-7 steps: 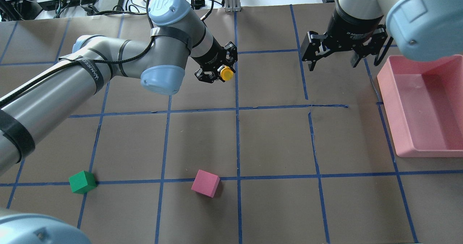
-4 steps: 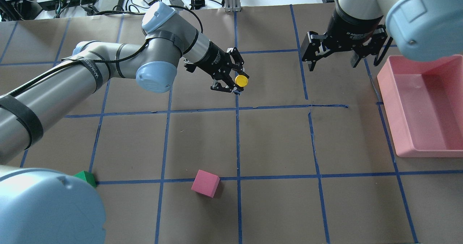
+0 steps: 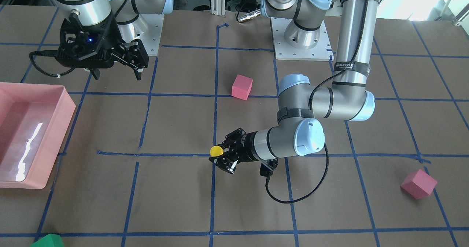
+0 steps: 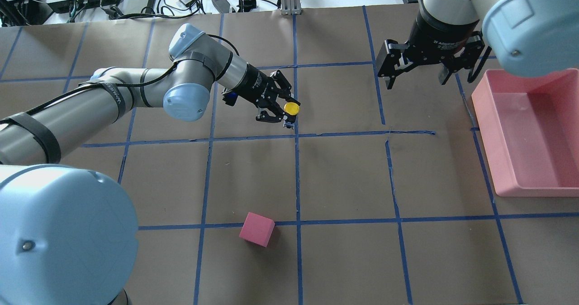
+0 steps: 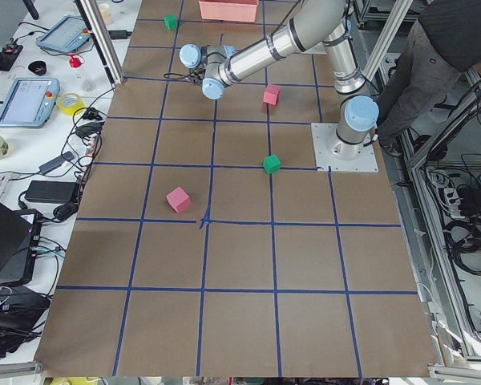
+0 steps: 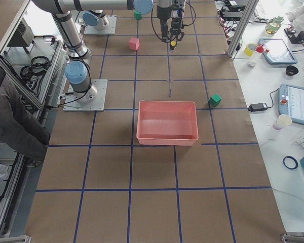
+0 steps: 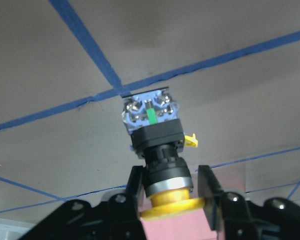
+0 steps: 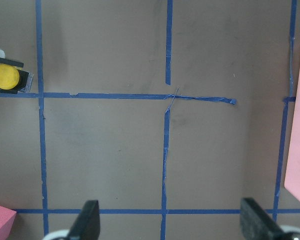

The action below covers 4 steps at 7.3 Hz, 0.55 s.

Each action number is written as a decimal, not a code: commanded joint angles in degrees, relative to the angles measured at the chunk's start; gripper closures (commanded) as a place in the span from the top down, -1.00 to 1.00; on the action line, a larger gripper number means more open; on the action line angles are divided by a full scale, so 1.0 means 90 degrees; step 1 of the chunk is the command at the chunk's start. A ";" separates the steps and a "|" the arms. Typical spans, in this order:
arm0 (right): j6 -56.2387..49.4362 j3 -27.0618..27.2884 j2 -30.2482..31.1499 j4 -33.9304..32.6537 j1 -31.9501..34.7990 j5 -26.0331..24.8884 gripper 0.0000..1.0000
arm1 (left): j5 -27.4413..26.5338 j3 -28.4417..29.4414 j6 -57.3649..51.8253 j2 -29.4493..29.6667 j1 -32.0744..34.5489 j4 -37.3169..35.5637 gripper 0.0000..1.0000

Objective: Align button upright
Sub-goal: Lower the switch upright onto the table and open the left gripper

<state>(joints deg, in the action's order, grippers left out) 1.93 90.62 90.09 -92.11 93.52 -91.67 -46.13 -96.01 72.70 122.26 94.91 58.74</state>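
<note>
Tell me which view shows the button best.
Left wrist view: the button is close up, cap, body and base all clear. Overhead, front and right wrist views show mainly its small yellow cap; side views barely show it.

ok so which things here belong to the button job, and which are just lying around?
Job: button, held by left gripper.
Lying about: pink cube, second pink cube, green cube, second green cube, pink tray; right gripper open, empty.

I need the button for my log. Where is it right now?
In the overhead view, near the centre: the button is clamped in the left gripper, by a blue tape crossing.
</note>
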 commanded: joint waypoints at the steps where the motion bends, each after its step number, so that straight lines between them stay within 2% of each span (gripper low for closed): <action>1: 0.0000 0.0000 0.0000 0.0000 -0.0019 0.0000 1.00 | 0.0231 -0.0113 -0.0021 0.0039 -0.0018 -0.0061 -1.00; 2: 0.0000 0.0000 0.0000 0.0000 -0.0019 0.0000 1.00 | 0.0243 -0.0094 -0.0021 0.0039 -0.0018 -0.0081 -0.68; 3: 0.0000 0.0000 0.0000 0.0000 -0.0019 0.0000 1.00 | 0.0224 -0.0104 -0.0040 0.0039 -0.0018 -0.0081 0.80; 4: 0.0000 0.0000 0.0000 0.0000 -0.0019 0.0000 1.00 | 0.0233 -0.0094 -0.0041 0.0029 -0.0018 -0.0081 1.00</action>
<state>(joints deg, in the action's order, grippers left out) 1.93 90.61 90.09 -92.11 93.35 -91.67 -44.13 -96.88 72.40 122.58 94.75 58.05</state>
